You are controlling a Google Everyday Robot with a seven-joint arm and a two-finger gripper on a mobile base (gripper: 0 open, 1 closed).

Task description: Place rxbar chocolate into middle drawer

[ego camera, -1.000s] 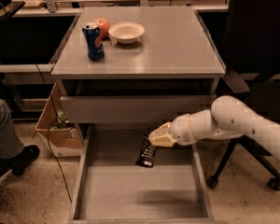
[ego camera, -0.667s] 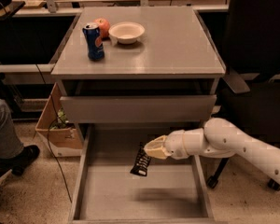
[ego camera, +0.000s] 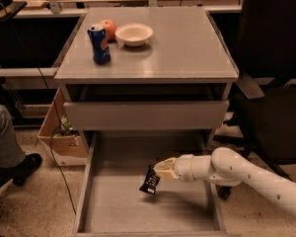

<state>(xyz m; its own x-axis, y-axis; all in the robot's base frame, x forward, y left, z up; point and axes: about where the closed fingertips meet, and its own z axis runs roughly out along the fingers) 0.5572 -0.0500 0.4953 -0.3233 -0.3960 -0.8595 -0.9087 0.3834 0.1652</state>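
The rxbar chocolate (ego camera: 150,180), a small dark bar with pale lettering, hangs tilted from the tips of my gripper (ego camera: 158,171). The gripper is shut on the bar's upper end. My white arm reaches in from the right, low over the middle drawer (ego camera: 113,211), a pulled-out grey tray with a flat floor and thin side walls. The bar is inside the drawer's outline, near its middle, just above the floor or touching it; I cannot tell which.
The grey drawer with a tall plain front (ego camera: 145,115) sits just above. On the cabinet top (ego camera: 187,53) stand a blue soda can (ego camera: 99,44), an apple (ego camera: 108,27) and a white bowl (ego camera: 133,34). A black chair (ego camera: 276,83) is at the right, a cardboard box (ego camera: 59,137) and a person's leg (ego camera: 2,142) at the left.
My gripper has moved down into the open drawer, carrying the bar with it. The bar hangs lower and nearer the drawer's middle.
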